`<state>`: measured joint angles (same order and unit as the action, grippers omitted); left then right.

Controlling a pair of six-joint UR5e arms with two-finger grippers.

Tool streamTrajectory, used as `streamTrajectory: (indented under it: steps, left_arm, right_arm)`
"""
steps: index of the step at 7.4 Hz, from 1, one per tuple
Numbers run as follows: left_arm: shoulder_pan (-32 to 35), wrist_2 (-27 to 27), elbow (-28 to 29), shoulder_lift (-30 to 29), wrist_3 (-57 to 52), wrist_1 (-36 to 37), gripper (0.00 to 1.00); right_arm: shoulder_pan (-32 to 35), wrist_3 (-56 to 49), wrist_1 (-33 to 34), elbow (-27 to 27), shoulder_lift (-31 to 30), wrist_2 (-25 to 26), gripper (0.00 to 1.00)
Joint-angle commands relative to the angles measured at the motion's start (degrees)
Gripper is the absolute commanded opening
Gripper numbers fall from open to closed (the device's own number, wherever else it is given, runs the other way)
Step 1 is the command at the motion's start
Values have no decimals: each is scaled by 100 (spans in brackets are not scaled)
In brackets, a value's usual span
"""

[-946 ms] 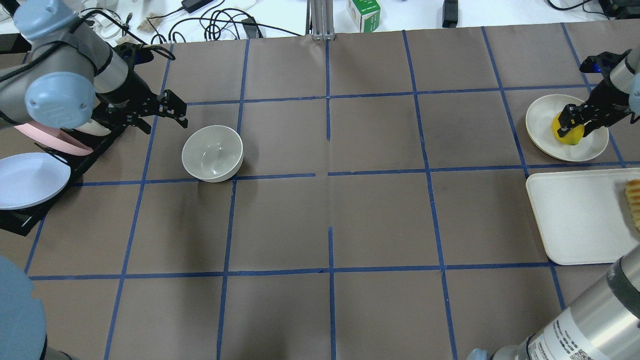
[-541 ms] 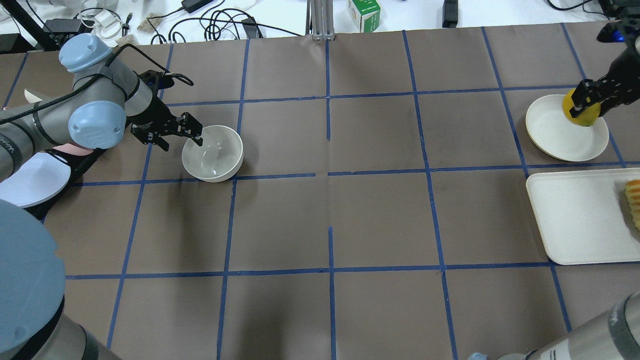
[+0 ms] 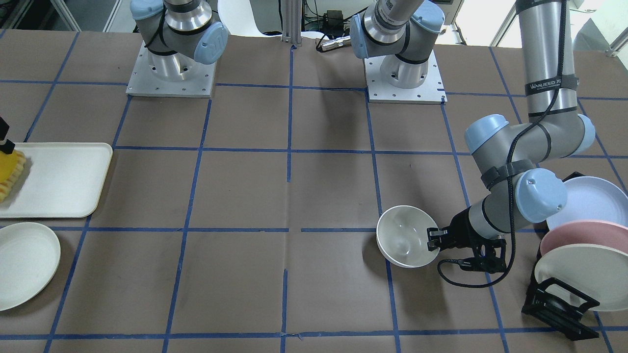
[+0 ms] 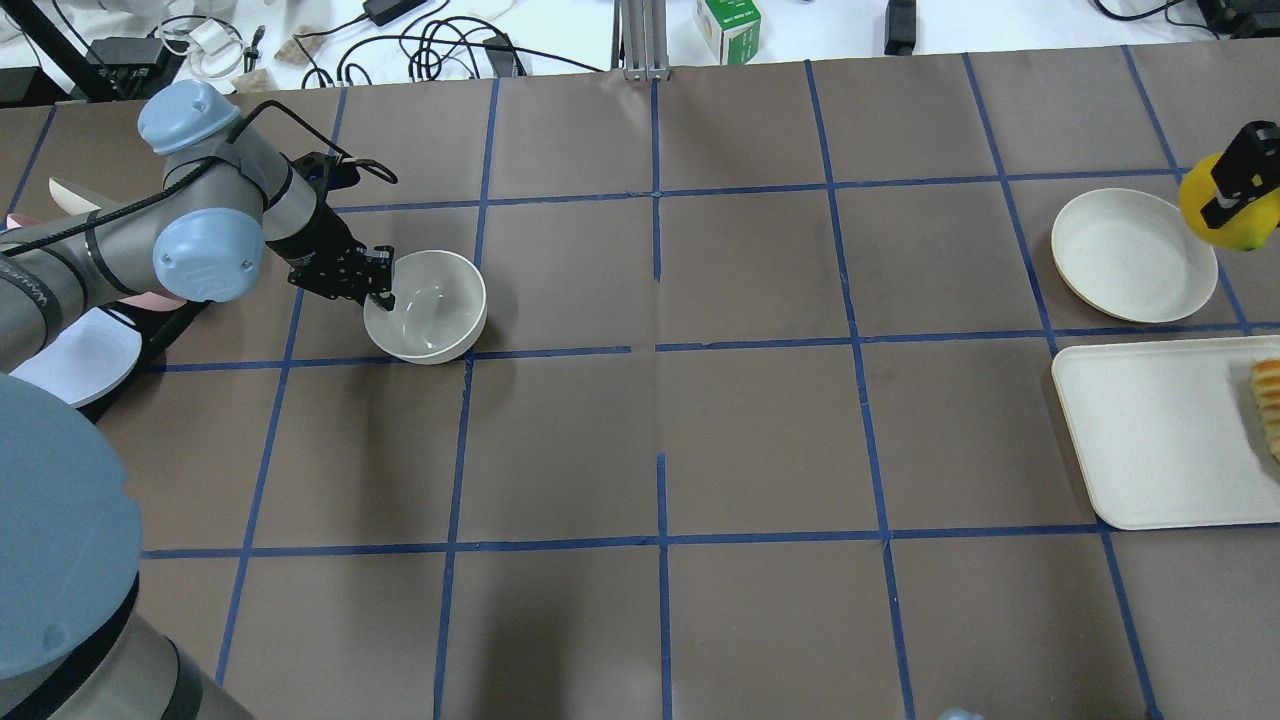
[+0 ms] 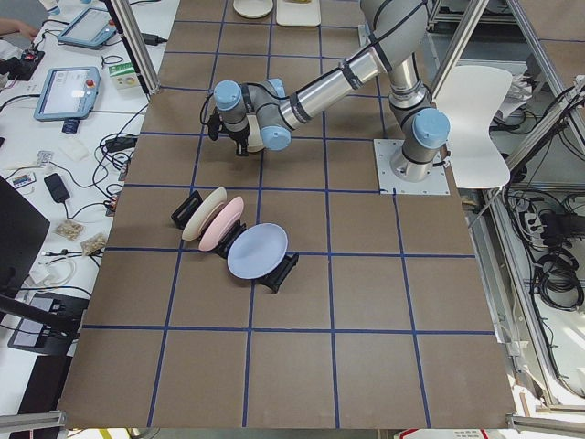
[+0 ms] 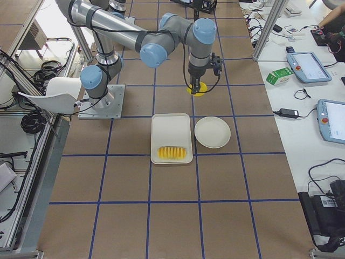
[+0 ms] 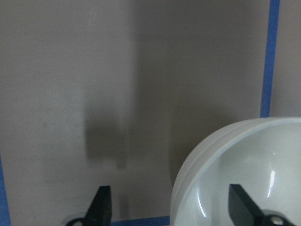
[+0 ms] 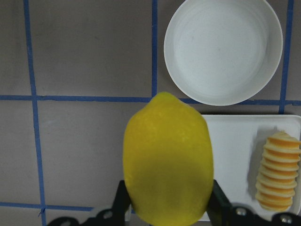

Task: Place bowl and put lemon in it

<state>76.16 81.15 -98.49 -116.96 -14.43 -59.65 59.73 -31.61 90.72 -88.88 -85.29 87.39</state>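
At the far left a rack (image 3: pixel 554 299) carries three leaning plates. The front-facing view shows all three, while the overhead view shows only parts of them behind the arm. Next to it the left gripper (image 4: pixel 383 285) is at the near rim of the bowl (image 4: pixel 430 310). The bowl stands upright on the table (image 4: pixel 760 440), in its left half, just beside a blue tape line. From overhead the fingers are hard to read. The left wrist view shows them still apart, one outside the bowl's wall and one inside, neither pressing on it.

At the far right the right gripper (image 8: pixel 168 209) is clamped on the lemon (image 8: pixel 167 165) and holds it in the air. Overhead, the lemon is at the picture's edge, just beside a shallow plate (image 4: pixel 1133 255). The right wrist view looks past the lemon and shows that plate, a tray (image 8: pixel 235 150) and a ridged piece of bread below.
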Motion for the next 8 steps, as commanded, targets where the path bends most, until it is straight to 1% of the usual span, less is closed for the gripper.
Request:
streamTrajectory:
  steps: [1,2,3,4,5,6,7,8]
  left_arm:
    - [57,6,67,16,62,-47,0]
    - [249,-38,171,172,211,-116,0]
    - [633,-308,259,339,674,-326,0]
    - [1020,-363,251,471,1070,-328,0]
    - [1450,-529,182,490,1448,-293,0]
    - [1898,-521,181,429,1982,-232,0]
    - [2286,-513,181,298,2379,-14,0]
    - [2507,-478,111,227,2531,319,0]
  right_arm:
    - [64,75,-133,-33,-128,-12,9]
    - [361,537,-220,19,-163,-29,10]
    - [1042,1438,-247,98,-224,-47,11]
    - [1719,2352,-239,204,-242,-38,11]
    - [2344,3100,-186,257,-207,-47,12]
    - [2768,3769,-160,257,-181,-73,12]
    - [3068,4385,-160,257,-155,-82,10]
    - [3253,4487,-142,257,-102,-82,10]
